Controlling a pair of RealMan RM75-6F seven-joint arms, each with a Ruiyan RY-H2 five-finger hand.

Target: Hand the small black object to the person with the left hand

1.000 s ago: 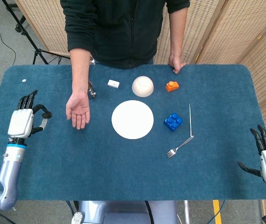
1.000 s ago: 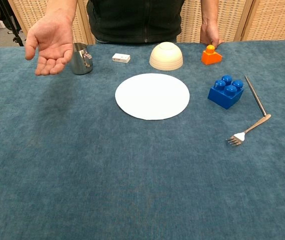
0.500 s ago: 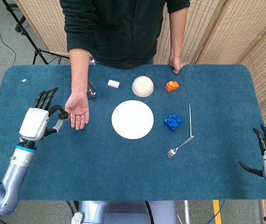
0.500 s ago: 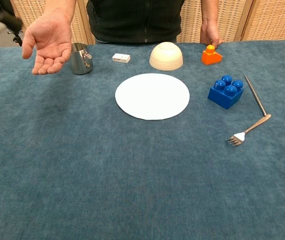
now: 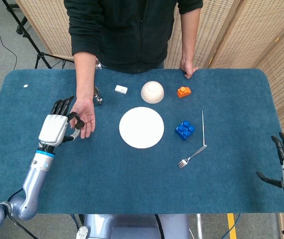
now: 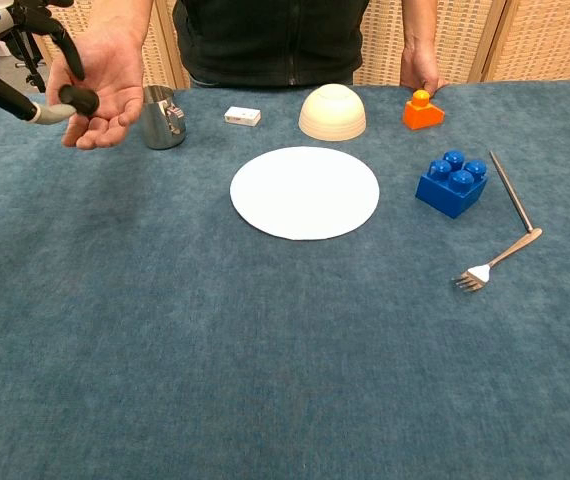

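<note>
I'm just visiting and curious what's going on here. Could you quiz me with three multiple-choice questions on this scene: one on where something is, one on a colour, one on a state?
1. Where is the robot's left hand?
A. At the person's open palm
B. Over the plate
C. On the fork

2. What colour is the block beside the plate?
A. Green
B. Blue
C. Red

3. How does the bowl sit?
A. Upright
B. On its side
C. Upside down

Answers: 1 A, the hand's fingers meet the palm in both views. 2 B, plainly blue. 3 C, its base faces up.
</note>
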